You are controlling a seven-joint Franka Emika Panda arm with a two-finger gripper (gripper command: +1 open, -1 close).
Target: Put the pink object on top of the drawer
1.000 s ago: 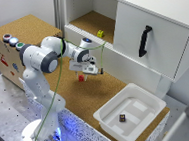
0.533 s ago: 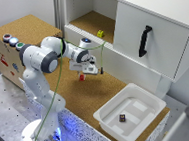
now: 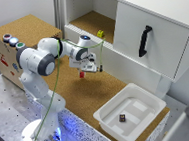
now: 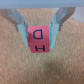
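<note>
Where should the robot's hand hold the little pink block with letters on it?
On its two flat opposite sides, coming down from above, just as now. In the wrist view the pink block sits between the two fingers, which press its sides, with the lettered faces showing. It is a tiny cube, so flat parallel sides probably give the hand the steadiest pinch.

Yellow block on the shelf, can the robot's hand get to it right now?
Probably not yet. The gripper is already shut on the pink block, so it has no free grip. The yellow block itself sits in the open on the shelf, with nothing covering it.
</note>
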